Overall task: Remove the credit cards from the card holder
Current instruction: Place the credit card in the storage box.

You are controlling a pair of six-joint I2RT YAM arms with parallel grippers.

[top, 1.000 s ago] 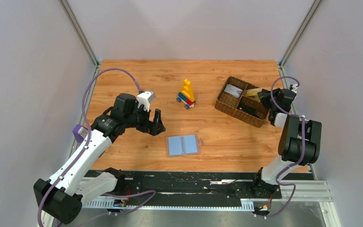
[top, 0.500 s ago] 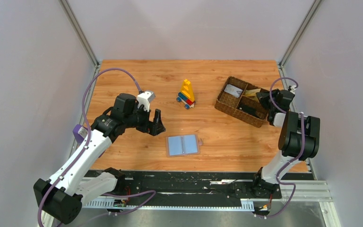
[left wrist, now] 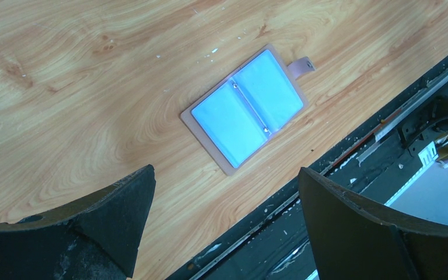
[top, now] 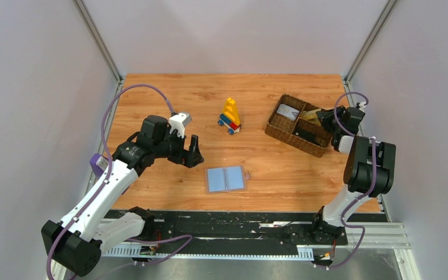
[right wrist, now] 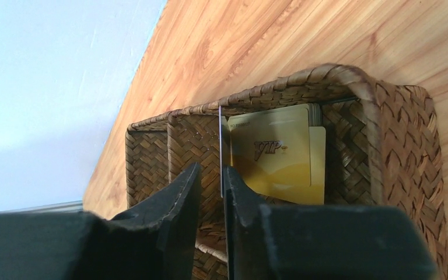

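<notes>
Over at left, my left gripper (left wrist: 224, 216) hangs w/ jaws spread above the open card holder (left wrist: 246, 108). Right gripper (right wrist: 210, 192) pinches a thin card (right wrist: 219, 149) edge-on over the woven basket (right wrist: 408, 134); gold VIP card (right wrist: 274, 153) already inside. Next: let go, then retract.

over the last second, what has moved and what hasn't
The right gripper edged slightly toward the far end of the basket, pinching a thin card on edge. The left gripper, card holder and toy stayed put.

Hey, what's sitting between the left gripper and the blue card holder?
Nothing: only bare wood separates the left gripper from the card holder, clearest in the left wrist view.
</notes>
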